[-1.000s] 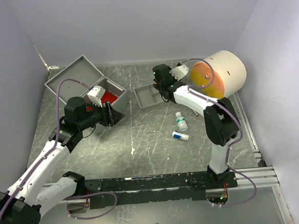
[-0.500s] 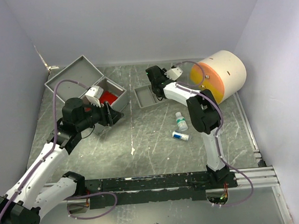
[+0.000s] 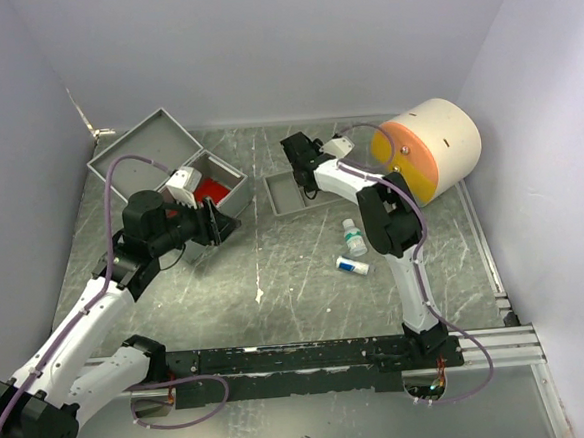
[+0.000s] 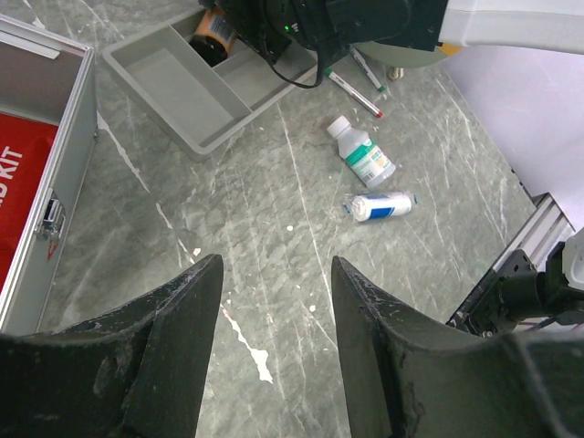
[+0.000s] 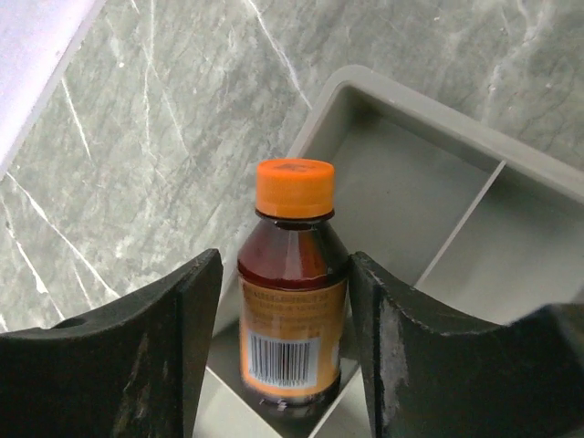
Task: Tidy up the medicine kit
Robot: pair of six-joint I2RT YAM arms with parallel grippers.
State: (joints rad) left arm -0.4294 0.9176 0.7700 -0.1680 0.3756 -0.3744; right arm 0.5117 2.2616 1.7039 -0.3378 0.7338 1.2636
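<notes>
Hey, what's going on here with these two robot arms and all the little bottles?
They are sorting a medicine kit. The right pincer has a brown bottle with an orange cap between its fingers, at the grey tray; whether it clamps the bottle is unclear. The left pincer hangs open and empty near the open kit case. A white bottle and a small blue-and-white roll lie loose on the table.
</notes>
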